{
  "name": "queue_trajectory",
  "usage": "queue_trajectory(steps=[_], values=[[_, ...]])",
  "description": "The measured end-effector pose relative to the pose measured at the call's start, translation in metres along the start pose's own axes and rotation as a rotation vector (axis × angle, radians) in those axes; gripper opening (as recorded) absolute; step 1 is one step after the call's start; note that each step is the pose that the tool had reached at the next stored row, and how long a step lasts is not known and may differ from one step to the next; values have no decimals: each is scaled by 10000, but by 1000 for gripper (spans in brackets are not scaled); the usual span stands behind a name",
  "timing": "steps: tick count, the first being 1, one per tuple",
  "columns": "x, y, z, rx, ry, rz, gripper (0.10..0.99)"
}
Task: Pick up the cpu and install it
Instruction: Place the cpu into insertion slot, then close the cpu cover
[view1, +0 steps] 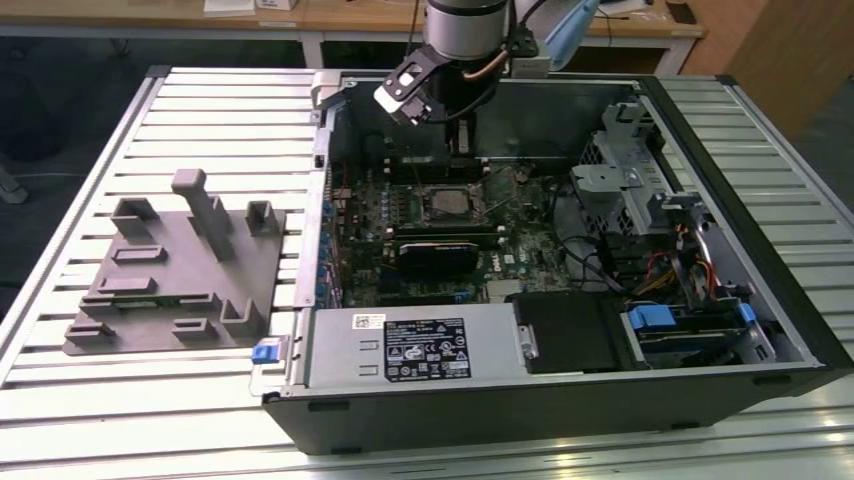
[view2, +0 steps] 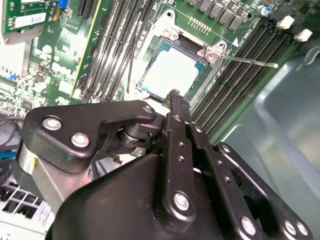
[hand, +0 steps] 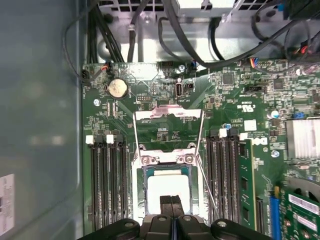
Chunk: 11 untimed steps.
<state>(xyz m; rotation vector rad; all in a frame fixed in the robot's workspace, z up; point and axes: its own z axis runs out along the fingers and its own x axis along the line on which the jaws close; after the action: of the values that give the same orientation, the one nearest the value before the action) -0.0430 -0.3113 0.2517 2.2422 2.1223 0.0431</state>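
The cpu (hand: 169, 186) lies flat in its square nest in the middle of the green board (hand: 150, 95), inside the open computer box (view1: 561, 410). I think it is already in its place. The shiny metal lid (hand: 167, 117) of the nest is flipped up, and the thin wire handle (view2: 250, 61) is swung out to the side. That must be so the chip could go in, and the lid is not shut over it yet. The claw (hand: 171, 200) hangs right over the edge of the chip. Its two black fingers are pressed together and there is nothing between them. I can't tell if the tips touch the chip. Rows of long black slots (hand: 107, 185) run close along both sides of the nest, so there is little room there. Dark cables (hand: 200, 55) hang in the exterior view's right part of the box, well away from the chip. A silver box (view1: 414, 345) fills the near side of the computer box. On the table (view1: 80, 160), at the exterior view's left, sits a grey plastic stand (view1: 174, 270).
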Motion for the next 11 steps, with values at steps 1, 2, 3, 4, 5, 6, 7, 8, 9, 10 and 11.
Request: queue_trajectory(steps=[1,2,3,4,5,6,7,8,9,10,11], values=[[0,1,-16,-8,0,0,106],[0,1,-21,-16,0,1,106],[0,1,-20,-19,2,1,106],[0,1,-20,-20,2,0,106],[0,1,-21,-22,1,0,106],[0,1,-21,-24,1,0,106],[0,1,-21,-25,1,0,106],[0,1,-21,-25,1,0,106],[-1,1,-24,-24,0,0,106],[-1,1,-28,-22,-4,0,106],[-1,1,-33,-23,-3,0,106]])
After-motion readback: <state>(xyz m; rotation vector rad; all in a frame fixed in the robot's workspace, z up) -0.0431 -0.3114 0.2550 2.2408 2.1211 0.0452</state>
